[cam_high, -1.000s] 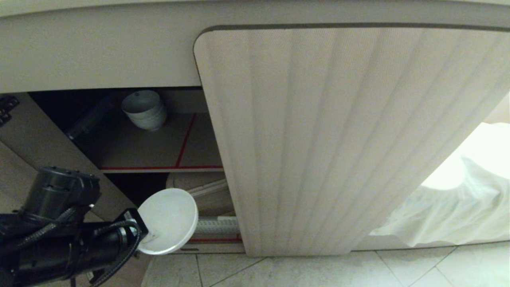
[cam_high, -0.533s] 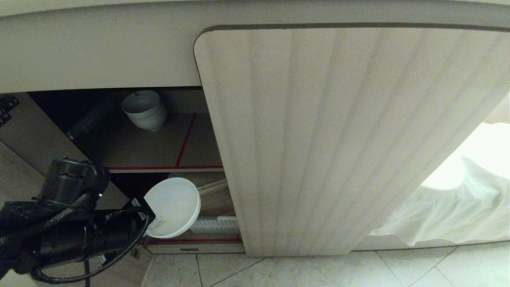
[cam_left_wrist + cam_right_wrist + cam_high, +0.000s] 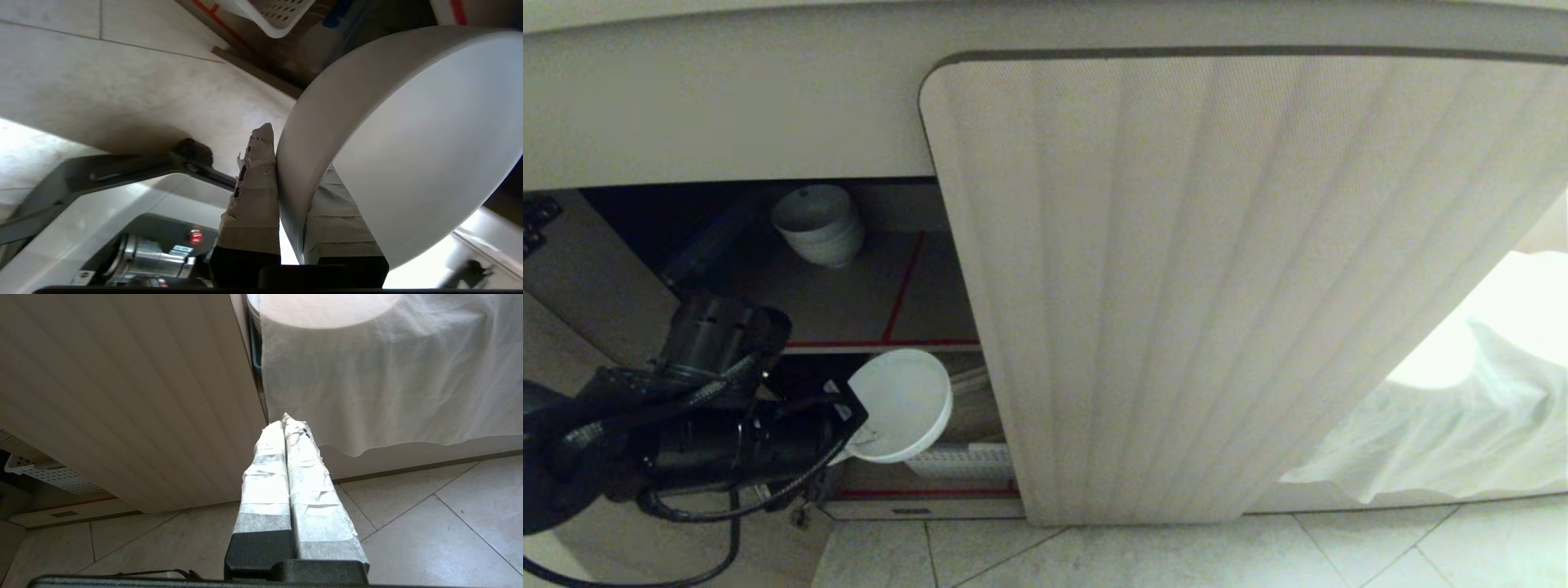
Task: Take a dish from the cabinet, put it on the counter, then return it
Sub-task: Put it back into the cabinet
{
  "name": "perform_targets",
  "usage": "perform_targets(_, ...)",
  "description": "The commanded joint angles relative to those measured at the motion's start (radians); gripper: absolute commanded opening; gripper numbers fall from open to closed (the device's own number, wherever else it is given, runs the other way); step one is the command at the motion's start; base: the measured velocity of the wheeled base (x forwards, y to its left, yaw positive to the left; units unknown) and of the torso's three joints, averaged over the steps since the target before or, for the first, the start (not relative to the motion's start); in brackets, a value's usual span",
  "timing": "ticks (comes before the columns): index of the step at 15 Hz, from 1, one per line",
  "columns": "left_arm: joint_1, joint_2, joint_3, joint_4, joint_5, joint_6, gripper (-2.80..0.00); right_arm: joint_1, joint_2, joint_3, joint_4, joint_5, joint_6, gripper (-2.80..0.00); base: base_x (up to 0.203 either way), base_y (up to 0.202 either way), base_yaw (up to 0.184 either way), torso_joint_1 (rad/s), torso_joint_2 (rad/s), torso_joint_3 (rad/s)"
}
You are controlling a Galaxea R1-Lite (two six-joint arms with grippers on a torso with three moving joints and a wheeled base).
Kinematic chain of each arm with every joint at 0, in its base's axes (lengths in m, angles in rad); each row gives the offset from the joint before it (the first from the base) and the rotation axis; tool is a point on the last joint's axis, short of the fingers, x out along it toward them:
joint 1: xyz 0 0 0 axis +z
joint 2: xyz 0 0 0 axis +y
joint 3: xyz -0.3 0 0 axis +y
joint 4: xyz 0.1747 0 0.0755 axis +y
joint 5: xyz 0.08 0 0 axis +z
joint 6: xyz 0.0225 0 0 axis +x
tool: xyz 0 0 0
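Dish (image 3: 900, 406) hangs tilted at the cabinet (image 3: 1241, 278) opening, just under the red-edged upper shelf (image 3: 866, 310), its rim pinched in your left gripper (image 3: 854, 425) jaws. You look to be on the return step: carry it in and set it down level before letting go. Right gripper (image 3: 284, 428) hangs parked, jaws pressed together

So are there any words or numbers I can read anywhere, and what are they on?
No text can be read anywhere in these pictures.
Small stickers beside a red button on the robot's body, seen in the left wrist view: too small and blurred to read.
The bowl, the cabinet door, the shelf and the white cloth: no writing on them.
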Motion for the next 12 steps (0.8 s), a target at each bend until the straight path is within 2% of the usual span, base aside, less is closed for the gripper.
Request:
perform_targets(1, 0.035, 0.038, -0.028, 0.005, -0.02, -0.004, -2.8, 0.0, 0.001, 0.0, 0.0, -0.001, 0.001, -2.8, 0.0, 0.0, 0.0, 0.0, 0.0, 0.0)
perform_targets(6, 0.096, 0.078, -0.088, 0.034, -0.074, -0.003, -2.8, 0.0, 0.001, 0.0, 0.0, -0.001, 0.001, -2.8, 0.0, 0.0, 0.0, 0.0, 0.0, 0.0)
perform_targets(9, 0.109, 0.092, -0.111, 0.037, -0.119, 0.002, -2.8, 0.0, 0.001, 0.0, 0.0, -0.001, 0.001, -2.8, 0.0, 0.0, 0.0, 0.0, 0.0, 0.0)
perform_targets(12, 0.117, 0.099, -0.123, 0.037, -0.132, 0.027, -2.8, 0.0, 0.001, 0.0, 0.0, -0.001, 0.001, -2.8, 0.0, 0.0, 0.0, 0.0, 0.0, 0.0)
